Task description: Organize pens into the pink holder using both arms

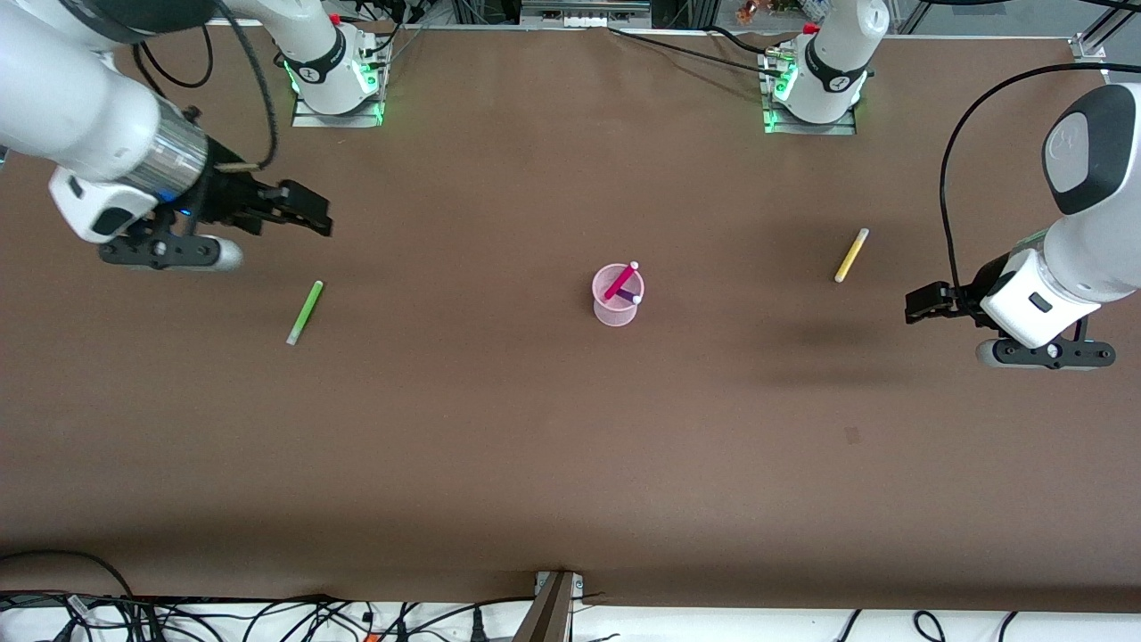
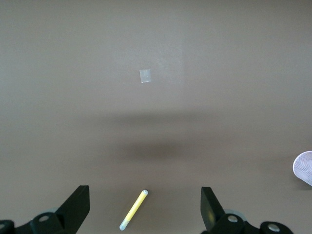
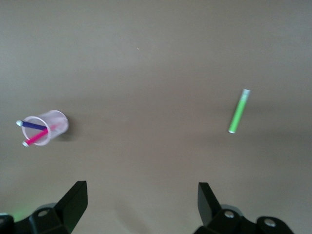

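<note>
Pens come first: we see the magenta pen (image 1: 620, 282) and the purple pen (image 1: 628, 295) standing tilted inside the pink holder (image 1: 615, 312), which sits upright mid-table. From the holder, in the front view, the green pen (image 1: 305, 312) lies flat at about nine o'clock, toward the right arm's end of the table, and the yellow pen (image 1: 851, 255) lies flat at about two o'clock, toward the left arm's end. Neither loose pen touches anything else.

We find the right gripper (image 1: 303, 214) in the air above bare table at roughly twelve o'clock from the green pen, its fingers spread wide with nothing between them. Our left gripper (image 1: 923, 303) hangs over the table at about four o'clock from the yellow pen, likewise spread wide and holding nothing.
</note>
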`<state>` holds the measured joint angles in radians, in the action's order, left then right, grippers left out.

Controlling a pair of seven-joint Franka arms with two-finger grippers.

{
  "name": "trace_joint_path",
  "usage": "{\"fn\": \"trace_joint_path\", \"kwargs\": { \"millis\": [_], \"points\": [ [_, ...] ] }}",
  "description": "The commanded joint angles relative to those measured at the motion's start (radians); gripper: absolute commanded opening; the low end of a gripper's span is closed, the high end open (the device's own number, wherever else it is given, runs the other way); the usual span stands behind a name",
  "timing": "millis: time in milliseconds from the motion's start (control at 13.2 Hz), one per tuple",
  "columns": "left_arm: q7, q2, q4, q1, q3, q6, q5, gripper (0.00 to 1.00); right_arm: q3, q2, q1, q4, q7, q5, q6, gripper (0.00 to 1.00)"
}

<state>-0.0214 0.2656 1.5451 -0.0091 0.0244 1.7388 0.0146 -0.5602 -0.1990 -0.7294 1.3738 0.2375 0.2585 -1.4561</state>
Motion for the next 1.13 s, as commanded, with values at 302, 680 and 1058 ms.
{"fn": "trace_joint_path", "kwargs": {
  "millis": [302, 680, 1058],
  "points": [
    [0.023, -0.012, 0.001, -0.005, -0.003, 0.027, 0.004, 1.00, 0.331, 0.157, 0.393, 0.097, -0.236, -0.160, 0.063, 1.00],
    [0.023, -0.009, 0.001, -0.005, -0.003, 0.031, 0.004, 1.00, 0.549, 0.245, 0.602, 0.177, -0.295, -0.234, 0.065, 1.00],
    [0.021, -0.009, 0.001, -0.005, -0.003, 0.048, 0.004, 1.00, 0.549, 0.237, 0.601, 0.151, -0.296, -0.239, 0.060, 1.00]
  ]
}}
